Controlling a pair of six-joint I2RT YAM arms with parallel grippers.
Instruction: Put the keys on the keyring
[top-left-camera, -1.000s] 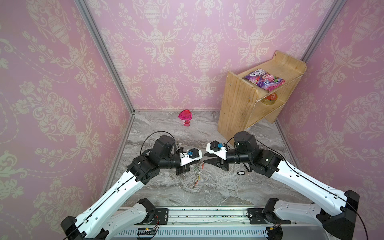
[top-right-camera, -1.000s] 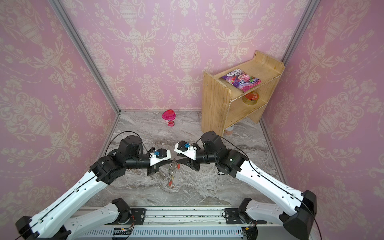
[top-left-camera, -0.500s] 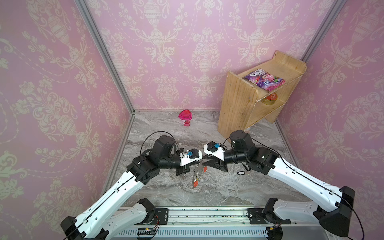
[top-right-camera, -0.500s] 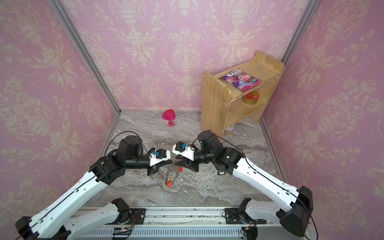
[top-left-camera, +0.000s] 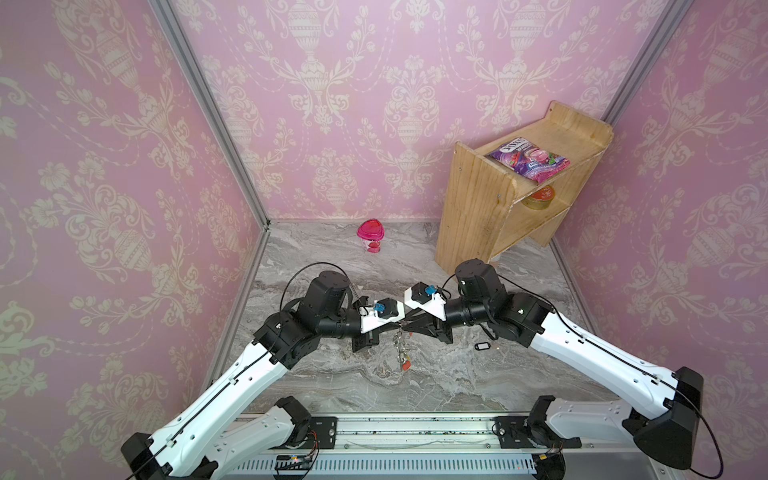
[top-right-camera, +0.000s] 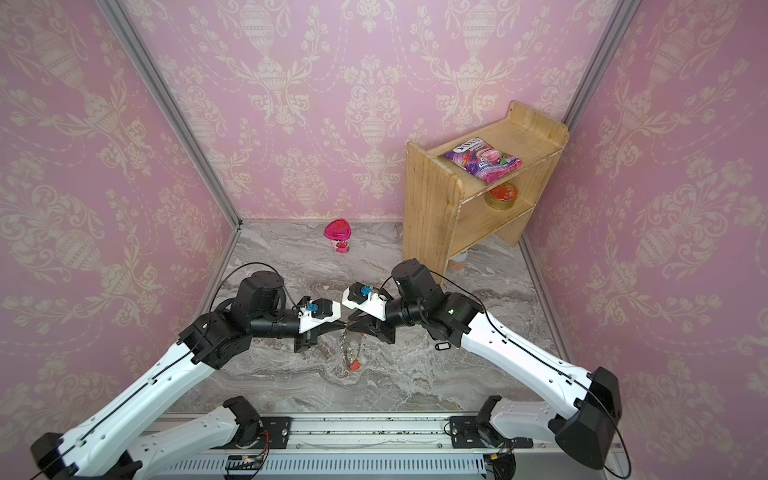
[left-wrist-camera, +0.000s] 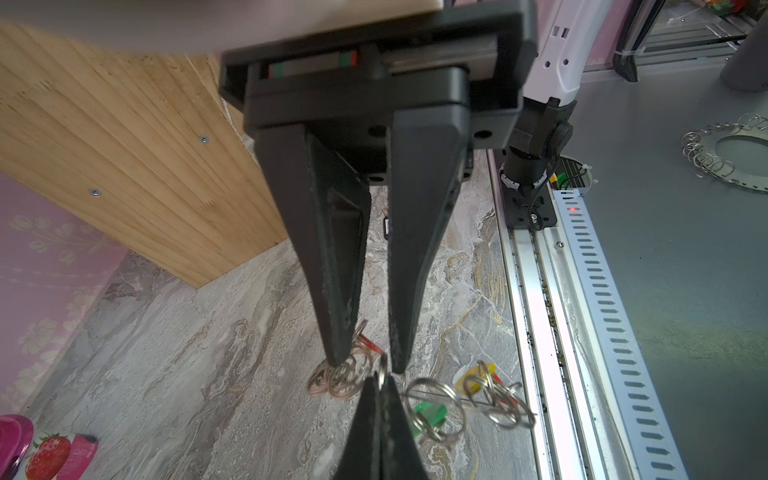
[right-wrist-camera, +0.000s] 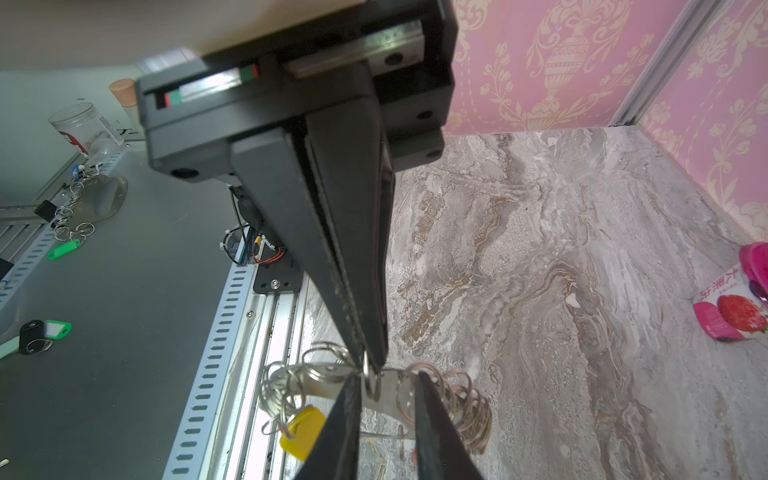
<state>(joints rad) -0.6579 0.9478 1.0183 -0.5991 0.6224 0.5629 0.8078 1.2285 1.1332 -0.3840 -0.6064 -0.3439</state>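
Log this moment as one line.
left gripper: shut on keyring, which hangs from it | right gripper: open, jaws straddling keyring | keys: lying on table, not on keyring

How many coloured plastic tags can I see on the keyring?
4, in the left wrist view, all on the keyring: a red tag beside the bunched rings, a green tag behind a single ring, a yellow tag beyond it, a second red tag behind the yellow one. Others may be hidden.

Wooden shelf (top-left-camera: 473, 208), purple packet (top-left-camera: 528, 161) on top, tin (top-left-camera: 539, 197) beneath; pink cup (top-left-camera: 369, 235) by back wall.
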